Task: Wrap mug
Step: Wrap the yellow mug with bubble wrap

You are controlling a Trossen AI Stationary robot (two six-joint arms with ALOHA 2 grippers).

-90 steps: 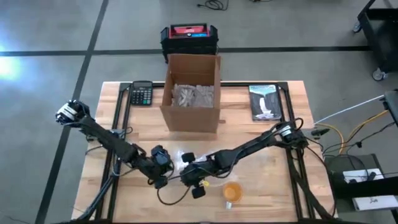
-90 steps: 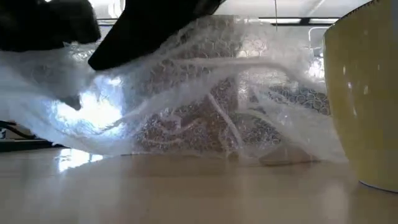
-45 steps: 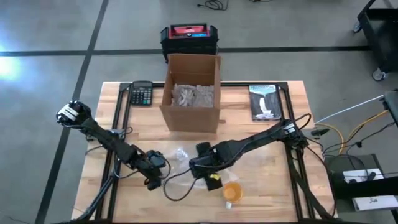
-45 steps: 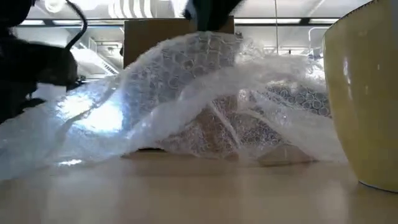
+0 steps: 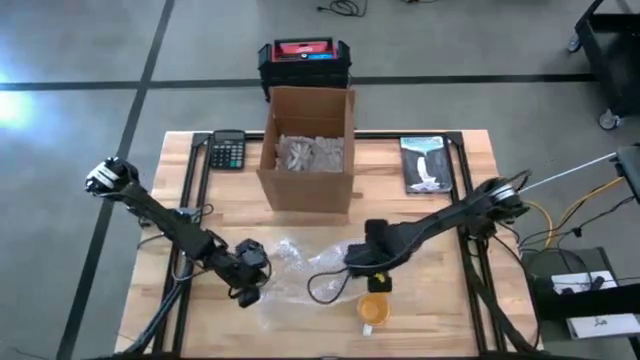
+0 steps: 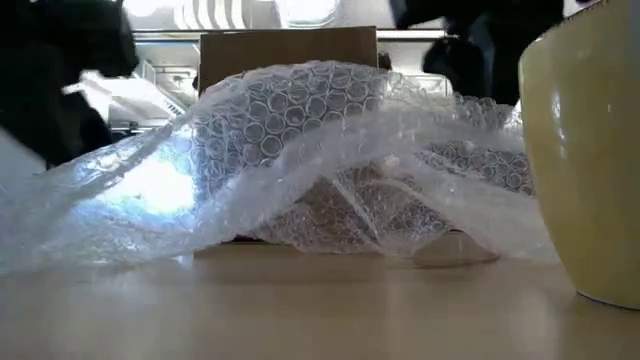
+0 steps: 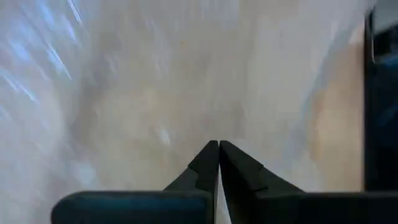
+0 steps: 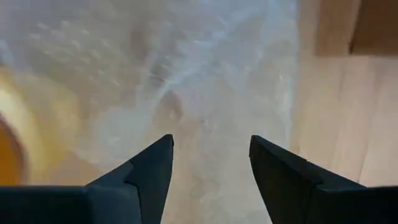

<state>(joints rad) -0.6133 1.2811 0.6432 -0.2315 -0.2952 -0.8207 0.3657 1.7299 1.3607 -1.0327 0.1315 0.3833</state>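
A sheet of clear bubble wrap (image 5: 295, 265) lies crumpled on the wooden table, humped in its middle (image 6: 330, 150). The yellow mug (image 5: 373, 310) stands upright on its base just near-right of the sheet, close to the low camera (image 6: 585, 160). My left gripper (image 5: 250, 285) is shut at the sheet's left end. My right gripper (image 5: 352, 264) hovers open over the sheet's right part, the mug (image 8: 22, 124) beside it, nothing between its fingers (image 8: 155, 165). My left gripper (image 7: 219, 144) has its two fingers shut together on the bubble wrap at its left end (image 7: 205, 124), coming from above and pointing down. One layer or several, I cannot tell. The rest of the sheet lies slack on the table toward the right.
An open cardboard box (image 5: 308, 150) with crumpled filling stands at the table's far middle, a black-and-red case (image 5: 303, 60) behind it. A calculator (image 5: 228, 150) lies far left, a book (image 5: 426, 163) far right. A loose black cable (image 5: 325, 287) loops near the mug.
My right gripper has gone toward the table's right edge, away from the middle of the wrap. My left gripper has shifted a little toward the left edge. The wrap, earlier lifted high under both grippers, has sunk and spread out over the table.
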